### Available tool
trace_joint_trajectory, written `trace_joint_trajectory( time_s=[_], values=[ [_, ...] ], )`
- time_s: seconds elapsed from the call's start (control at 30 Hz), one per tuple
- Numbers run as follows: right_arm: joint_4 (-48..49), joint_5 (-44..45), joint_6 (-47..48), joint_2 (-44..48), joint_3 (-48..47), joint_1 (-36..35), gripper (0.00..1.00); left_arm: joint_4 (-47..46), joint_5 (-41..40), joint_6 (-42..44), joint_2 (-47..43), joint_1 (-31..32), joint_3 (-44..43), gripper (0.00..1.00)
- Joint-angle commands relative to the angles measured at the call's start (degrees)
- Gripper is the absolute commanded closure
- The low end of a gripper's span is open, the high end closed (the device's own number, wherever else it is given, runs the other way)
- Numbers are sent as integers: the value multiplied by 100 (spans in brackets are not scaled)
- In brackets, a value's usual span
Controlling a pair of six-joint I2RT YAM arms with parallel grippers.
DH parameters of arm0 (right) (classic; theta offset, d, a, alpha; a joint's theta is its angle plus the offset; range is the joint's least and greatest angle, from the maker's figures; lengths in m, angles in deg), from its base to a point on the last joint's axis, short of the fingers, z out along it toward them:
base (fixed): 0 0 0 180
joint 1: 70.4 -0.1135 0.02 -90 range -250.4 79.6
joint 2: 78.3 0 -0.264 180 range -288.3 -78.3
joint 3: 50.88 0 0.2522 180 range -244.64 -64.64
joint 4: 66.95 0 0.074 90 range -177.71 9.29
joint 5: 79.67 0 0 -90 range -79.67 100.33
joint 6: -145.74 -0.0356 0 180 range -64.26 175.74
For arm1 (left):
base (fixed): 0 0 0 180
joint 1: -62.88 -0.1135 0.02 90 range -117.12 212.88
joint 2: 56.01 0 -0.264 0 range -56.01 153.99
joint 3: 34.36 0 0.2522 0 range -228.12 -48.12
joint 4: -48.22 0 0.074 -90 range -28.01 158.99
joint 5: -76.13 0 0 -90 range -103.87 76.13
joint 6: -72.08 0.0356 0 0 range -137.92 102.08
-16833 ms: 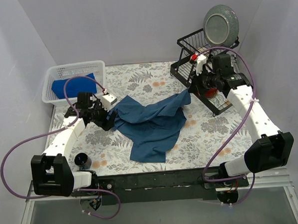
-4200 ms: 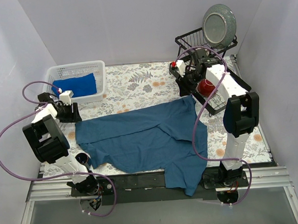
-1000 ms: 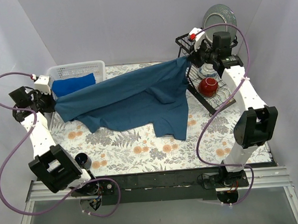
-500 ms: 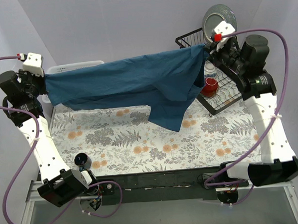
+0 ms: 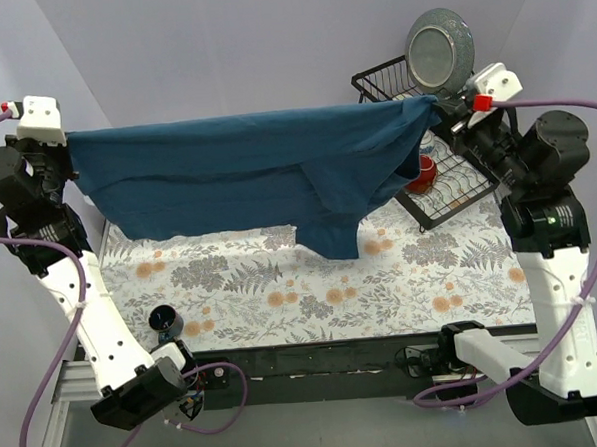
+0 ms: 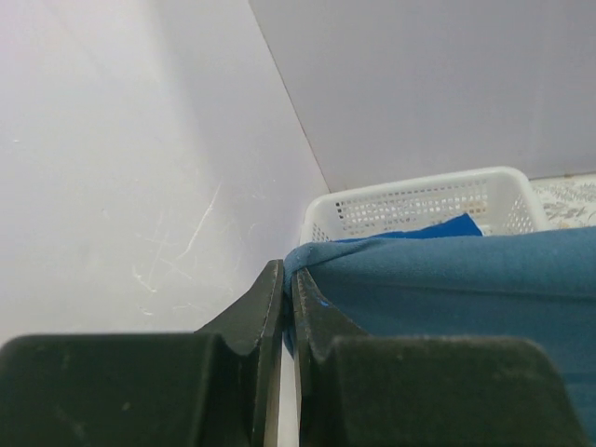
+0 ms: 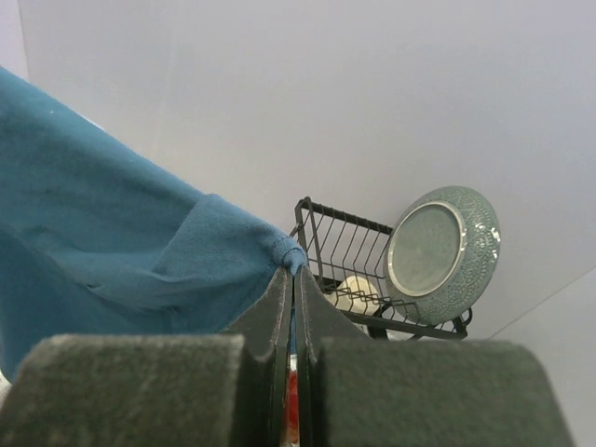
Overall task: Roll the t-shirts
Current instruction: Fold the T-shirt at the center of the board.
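Note:
The dark teal-blue t-shirt (image 5: 245,161) hangs stretched in the air between my two grippers, high above the table, with one part drooping lower at the middle right. My left gripper (image 5: 71,145) is shut on the shirt's left corner (image 6: 312,256). On the opposite end, my right gripper (image 5: 440,104) is shut on a hemmed corner (image 7: 293,253). In the left wrist view the brighter royal blue t-shirt (image 6: 447,226) lies in the white basket (image 6: 410,200). From above, the hanging shirt hides that basket.
A black dish rack (image 5: 447,191) stands at the back right with a grey plate (image 5: 441,51) upright in it and a red bowl (image 5: 423,172). A small black cup-like thing (image 5: 164,318) sits near the front left. The floral mat (image 5: 382,279) covers the table.
Both arms have lifted and spread apart, raising the teal shirt off the table until it hangs taut between them. Both grips held.

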Motion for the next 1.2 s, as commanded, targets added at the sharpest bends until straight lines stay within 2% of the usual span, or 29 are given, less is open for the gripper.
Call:
trace_joint_trajectory(
  time_s=[0.0,0.17,0.3,0.43,0.53,0.7,0.8,0.9,0.97,1.1,1.17],
  values=[
    [-58,253,-115,440,-473,43,99,-243,-371,-360,-407,-74,-434,100],
    [-497,174,-202,678,-1001,43,99,-217,-371,-387,-741,-65,-532,100],
    [-822,252,-203,836,-1371,43,99,-216,-678,-361,-1013,22,-506,100],
    [-1121,270,-132,1125,-1520,43,99,-435,-1319,-282,-1355,128,-383,100],
    [-1305,244,-141,1223,-1661,60,99,-541,-1391,-177,-1505,259,-330,100],
    [-1350,261,-159,1065,-1924,69,99,-919,-1532,-97,-1524,488,-286,100],
    [-1350,209,-176,723,-2004,69,99,-832,-1260,60,-1348,497,-138,100],
    [-1193,-10,-220,345,-1725,78,99,-411,-874,376,-1085,506,108,100],
    [-1052,-273,-246,99,-1391,69,99,-51,-619,526,-979,497,573,100],
    [-220,-757,-386,-436,-100,78,99,836,609,895,-436,497,1286,100],
    [195,-793,-457,-753,613,69,99,1111,815,923,249,497,1619,100]
  ],
)
